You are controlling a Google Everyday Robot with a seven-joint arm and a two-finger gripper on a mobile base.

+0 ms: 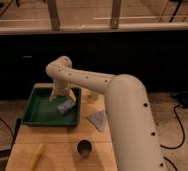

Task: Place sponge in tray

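A bluish sponge (65, 106) lies inside the green tray (39, 116), in its right half. The tray sits on the back left of the wooden table. My gripper (64, 99) hangs straight down from the white arm over the tray. It is just above the sponge, with its tan fingers (54, 96) spread apart on either side. The gripper is open and holds nothing.
A grey triangular piece (97, 120) lies on the table right of the tray. A dark cup (84, 149) stands upright near the front. A yellow object (36, 155) is at the front left. My thick white arm (129, 120) covers the table's right side.
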